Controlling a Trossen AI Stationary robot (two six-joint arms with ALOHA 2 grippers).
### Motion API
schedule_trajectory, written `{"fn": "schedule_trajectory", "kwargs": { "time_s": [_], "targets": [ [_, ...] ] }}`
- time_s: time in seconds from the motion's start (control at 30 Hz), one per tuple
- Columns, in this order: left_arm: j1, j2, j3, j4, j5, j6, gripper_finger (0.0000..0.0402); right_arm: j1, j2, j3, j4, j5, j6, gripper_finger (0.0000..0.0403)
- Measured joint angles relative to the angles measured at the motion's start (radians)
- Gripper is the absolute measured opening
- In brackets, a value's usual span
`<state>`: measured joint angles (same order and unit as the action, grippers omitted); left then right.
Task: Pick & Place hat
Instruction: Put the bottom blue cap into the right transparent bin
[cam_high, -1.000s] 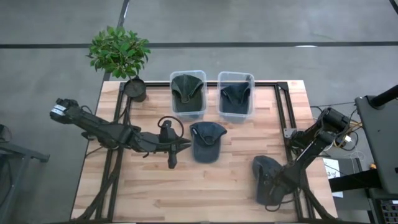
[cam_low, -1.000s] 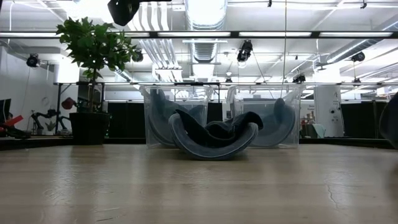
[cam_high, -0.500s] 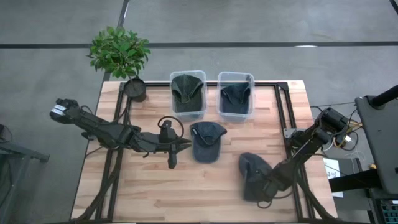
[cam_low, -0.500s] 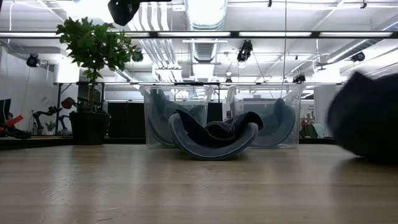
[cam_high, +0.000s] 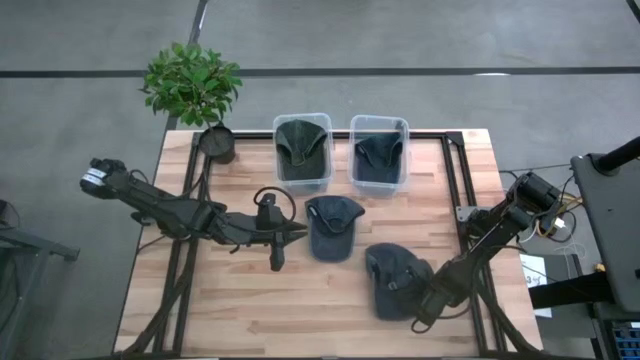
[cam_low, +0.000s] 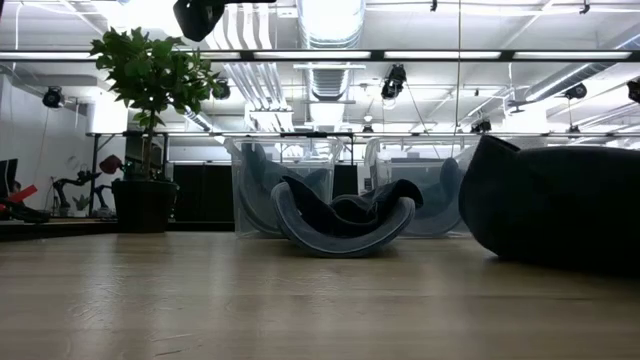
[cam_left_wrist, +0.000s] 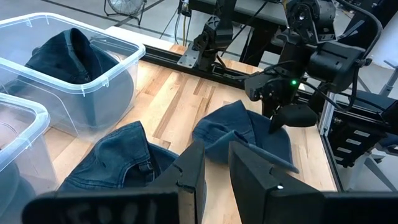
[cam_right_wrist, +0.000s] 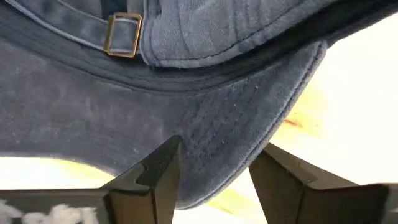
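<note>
My right gripper (cam_high: 427, 300) is part open at a dark blue cap (cam_high: 393, 281) near the table's near right part. The low view shows this cap (cam_low: 560, 210) large at the right. A second blue cap (cam_high: 332, 228) lies upside down at mid-table, resting on its crown (cam_low: 345, 235). My left gripper (cam_high: 300, 235) hovers just left of it, fingers slightly open around nothing (cam_left_wrist: 216, 180). At the far edge, a clear bin (cam_high: 302, 150) holds a green hat and another clear bin (cam_high: 378, 152) holds a blue hat. My right gripper has the dark blue cap's brim (cam_right_wrist: 236, 124) between the two part-open fingers (cam_right_wrist: 158, 174). It comes from the table's right, slanting down (cam_left_wrist: 277, 102). The crown (cam_left_wrist: 242, 134) trails toward the table's left, low at the tabletop; whether it rests there I cannot tell.
A potted plant (cam_high: 195, 85) stands at the far left corner. Black frame rails (cam_high: 455, 180) run along the table's right and far sides. Bare wood (cam_high: 250, 310) lies along the near edge.
My right gripper has moved toward the table's left and slightly toward the far edge, still part open at the cap. The cap has travelled with it from the near right corner toward the middle, and now fills the right of the low view.
</note>
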<state>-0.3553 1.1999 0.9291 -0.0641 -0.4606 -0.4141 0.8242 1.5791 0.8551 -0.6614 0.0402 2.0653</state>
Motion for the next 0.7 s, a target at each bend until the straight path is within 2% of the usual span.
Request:
{"fn": "schedule_trajectory", "kwargs": {
  "time_s": [0.37, 0.5, 0.7],
  "targets": [
    [0.000, 0.000, 0.000, 0.000, 0.000, -0.001, 0.0066, -0.001, 0.000, 0.000, 0.035, 0.126, 0.004, 0.0163],
    [0.000, 0.000, 0.000, 0.000, 0.000, -0.001, 0.0066, 0.000, 0.006, -0.001, 0.047, 0.154, 0.022, 0.0135],
    [0.000, 0.000, 0.000, 0.000, 0.000, -0.001, 0.0066, 0.000, 0.006, -0.011, 0.061, 0.190, 0.031, 0.0071]
  ]
}}
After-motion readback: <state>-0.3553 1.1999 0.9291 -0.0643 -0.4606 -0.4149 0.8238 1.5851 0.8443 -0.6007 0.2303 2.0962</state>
